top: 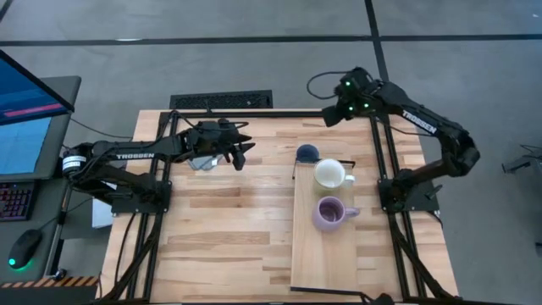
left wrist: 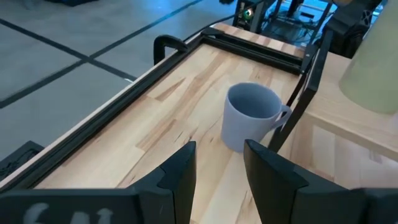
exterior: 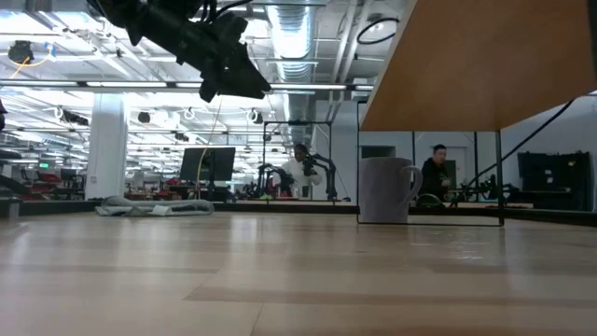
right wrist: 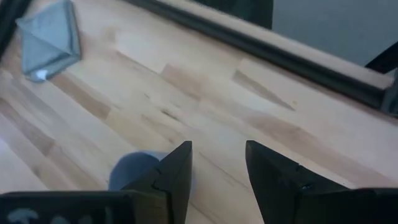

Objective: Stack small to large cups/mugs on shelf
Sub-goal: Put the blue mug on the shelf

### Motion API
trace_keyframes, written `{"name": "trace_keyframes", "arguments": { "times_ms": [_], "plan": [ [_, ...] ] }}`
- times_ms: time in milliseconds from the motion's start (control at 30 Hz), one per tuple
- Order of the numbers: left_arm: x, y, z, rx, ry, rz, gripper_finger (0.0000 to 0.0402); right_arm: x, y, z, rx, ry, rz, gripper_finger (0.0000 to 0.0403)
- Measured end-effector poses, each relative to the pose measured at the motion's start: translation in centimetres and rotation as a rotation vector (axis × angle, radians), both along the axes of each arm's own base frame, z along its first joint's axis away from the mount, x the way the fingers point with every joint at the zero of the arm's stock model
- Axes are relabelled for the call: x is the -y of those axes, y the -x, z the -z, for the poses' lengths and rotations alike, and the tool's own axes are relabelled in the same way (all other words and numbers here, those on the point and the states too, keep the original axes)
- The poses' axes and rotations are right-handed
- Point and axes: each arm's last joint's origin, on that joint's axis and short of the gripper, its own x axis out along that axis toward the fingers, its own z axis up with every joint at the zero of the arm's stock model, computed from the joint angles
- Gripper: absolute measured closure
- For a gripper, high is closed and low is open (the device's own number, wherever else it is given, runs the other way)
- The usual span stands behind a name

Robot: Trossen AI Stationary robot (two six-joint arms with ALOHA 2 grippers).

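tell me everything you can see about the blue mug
The slate blue mug is a small, smooth, ceramic-looking cup with one loop handle, standing upright and mouth up on the slatted tabletop. It sits just off the far end of the shelf, beside its thin dark frame, not on the plank. Nothing grips it; the left gripper is open, short of it.

We see even, bright light from the white ceiling lamps (exterior: 56, 58) in the low view. The two dark fingers (left wrist: 180, 177) in both wrist views look sharp.
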Motion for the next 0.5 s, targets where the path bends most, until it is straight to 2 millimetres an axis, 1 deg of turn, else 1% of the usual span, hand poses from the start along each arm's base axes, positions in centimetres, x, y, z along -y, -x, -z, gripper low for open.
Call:
{"name": "trace_keyframes", "arguments": {
  "times_ms": [67, 167, 233, 333, 433, 500],
  "plan": [
    [0.0, 0.0, 0.0, 0.000, 0.000, 0.000, 0.0277, 0.0, -0.5, 0.6, -0.017, -0.020, -0.014, 0.0232],
    [0.0, 0.0, 0.0, 0.000, 0.000, 0.000, 0.0277, -0.4, -1.6, 1.2, -0.036, -0.043, -0.057, 0.0232],
    [0.0, 0.0, 0.0, 0.000, 0.000, 0.000, 0.0277, -1.1, -2.3, 1.7, -0.054, -0.061, -0.138, 0.0232],
    [0.0, 0.0, 0.0, 0.000, 0.000, 0.000, 0.0277, -2.5, -3.0, 1.8, -0.077, -0.058, -0.246, 0.0232],
    [0.0, 0.0, 0.0, -0.001, 0.000, -0.001, 0.0277, -3.6, -3.8, 1.8, -0.082, -0.057, -0.286, 0.0232],
    [0.0, 0.0, 0.0, 0.000, -0.001, -0.001, 0.0277, -4.0, -4.1, 1.8, -0.105, -0.040, -0.259, 0.0232]
  ]
}}
